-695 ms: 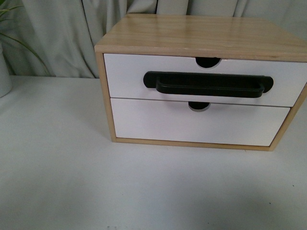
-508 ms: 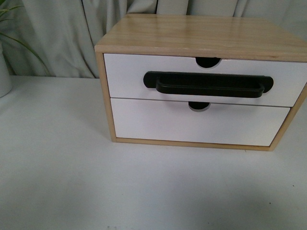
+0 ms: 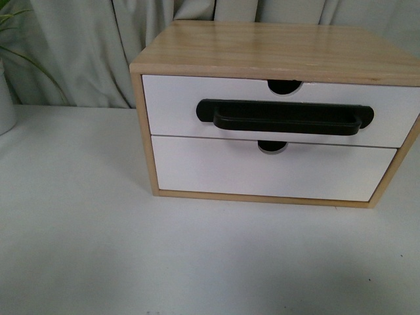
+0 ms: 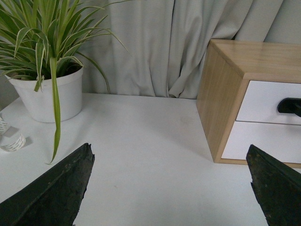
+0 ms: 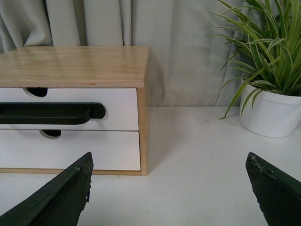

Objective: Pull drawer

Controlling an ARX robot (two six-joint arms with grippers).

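Drawer (image 3: 172,108) closed, upper middle of front view; left gripper (image 4: 169,155) and right gripper (image 5: 169,160) gape empty, well short of it.

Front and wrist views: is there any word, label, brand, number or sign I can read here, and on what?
None readable on the drawer, its handle, the lower drawer front, the cabinet, the left plant pot or the right plant pot.
Small striped thing near the left plant pot: too blurred to tell.
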